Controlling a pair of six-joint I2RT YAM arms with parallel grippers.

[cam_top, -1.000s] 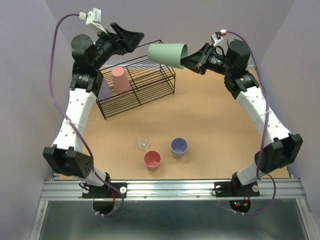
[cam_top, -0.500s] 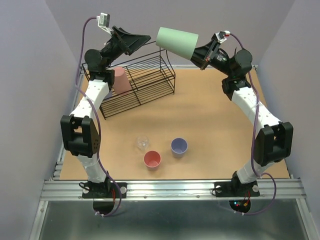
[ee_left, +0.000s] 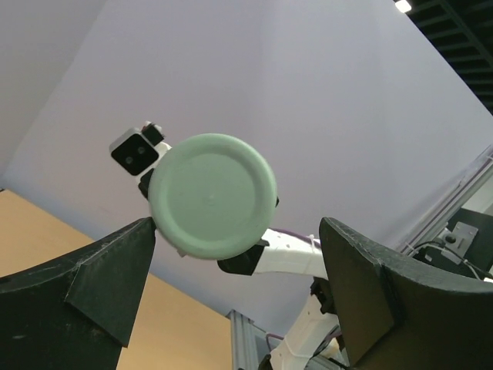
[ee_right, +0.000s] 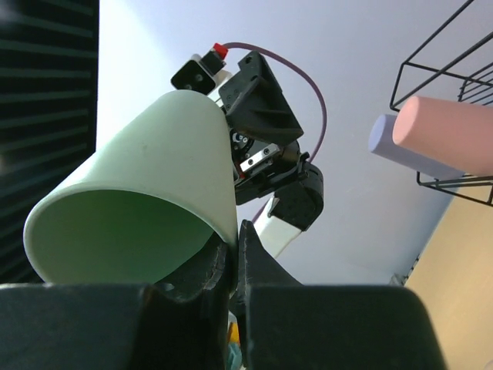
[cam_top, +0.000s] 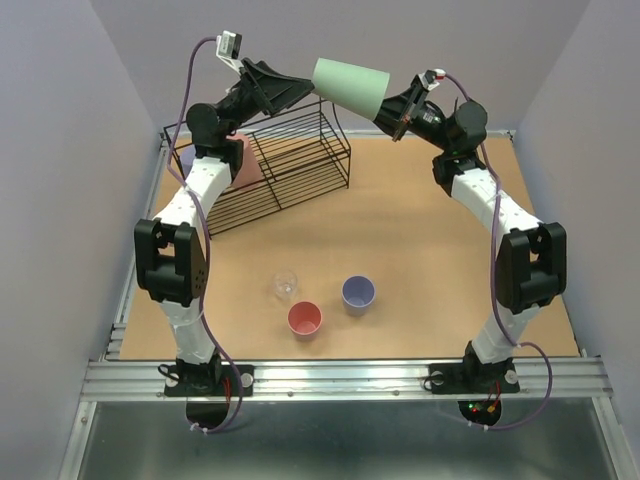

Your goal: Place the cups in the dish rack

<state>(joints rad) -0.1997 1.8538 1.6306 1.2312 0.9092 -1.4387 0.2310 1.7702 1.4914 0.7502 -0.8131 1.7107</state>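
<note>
Where the dish rack stands: dish rack (cam_top: 290,165), long box of thin black wire, at the far left of the tan table (cam_top: 450,250).
Sage green cup: sage green cup (cam_top: 350,85), smooth matte plastic and tapered, is held in the air above the rack's far right end.
Cup's long axis: nearly level, with the wide mouth toward the right arm and the flat round base toward the left arm.
Deciding relation: the base faces the left gripper (ee_left: 237,223) squarely, in line between its fingers. That arm is nearer the base, so I judge it is placed to take the cup.
Right gripper: right gripper (ee_right: 231,254) is pressed together on the cup's thin wall at the rim.
Left gripper: jaws spread wide and holding nothing. Contact with the base cannot be told.
Racked cup: salmon-pink cup (cam_top: 245,160) among the bars at the left end.
Table cups: lavender cup (cam_top: 358,292) and pink cup (cam_top: 305,318) stand mouth up near the front, well apart from the rack.
Clear cup: clear cup (cam_top: 286,286), small and glassy, just beside the pink one.
</note>
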